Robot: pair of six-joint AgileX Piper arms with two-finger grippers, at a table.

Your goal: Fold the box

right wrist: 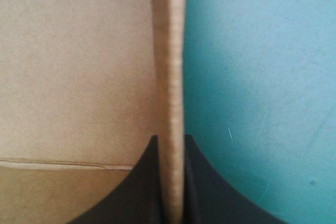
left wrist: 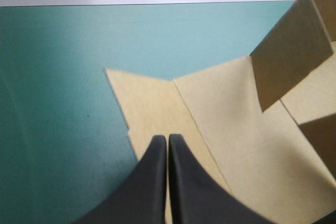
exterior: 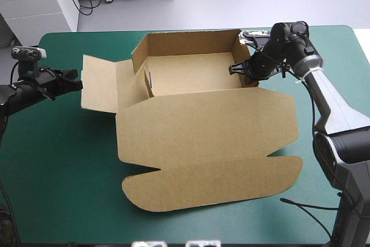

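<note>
The brown box lies mid-table as an open tray, its back and right walls raised and its left flap flat. The wide lid lies flat toward the front. My right gripper is at the tray's right wall, and in the right wrist view the gripper is shut on that wall's top edge. My left gripper hovers just left of the flat flap. Its fingers meet in one point beside the middle of the flap's left edge, holding nothing.
The teal-green cover shows bare left of the box and along the front. The lid's rounded front flap reaches toward the table's front edge. The tray's short inner left flap stands upright.
</note>
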